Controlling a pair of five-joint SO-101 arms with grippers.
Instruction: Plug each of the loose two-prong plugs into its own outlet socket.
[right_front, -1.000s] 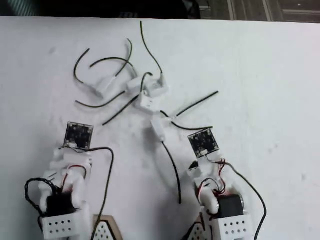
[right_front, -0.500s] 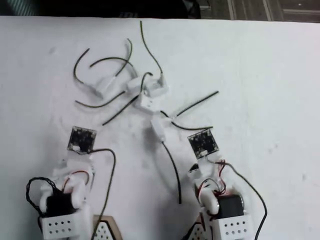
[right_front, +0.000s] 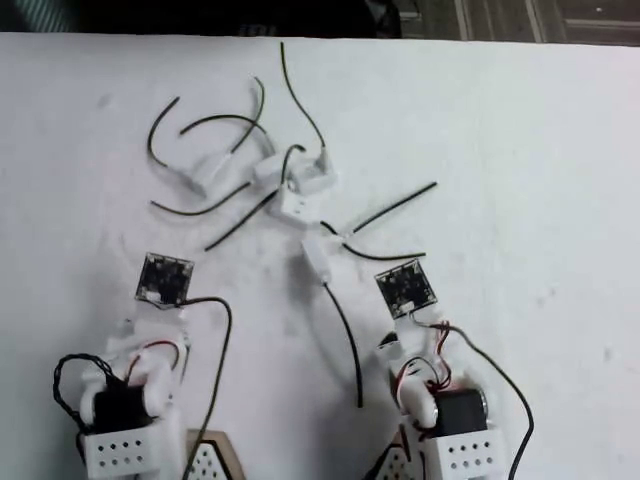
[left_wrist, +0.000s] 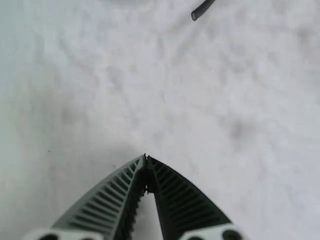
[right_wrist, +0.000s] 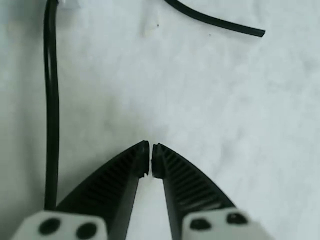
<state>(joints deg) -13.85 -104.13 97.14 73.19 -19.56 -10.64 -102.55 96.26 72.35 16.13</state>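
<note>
Hovering clenched over white worktop (right_front: 520, 150): left hand (left_wrist: 146, 172), right hand (right_wrist: 150, 160), both empty.
Small white two-prong plugs (right_front: 290, 185) on black cords (right_front: 345, 328) lie tangled mid-worktop, apart from both hands.

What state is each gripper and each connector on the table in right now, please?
left gripper, shut, empty, over bare table.
right gripper, shut, empty, with a black wire lying beside it.
connector cluster, lying loose mid-table; cannot tell whether any are plugged together.
lone connector, lying flat, apart from the cluster, ungripped.
</note>
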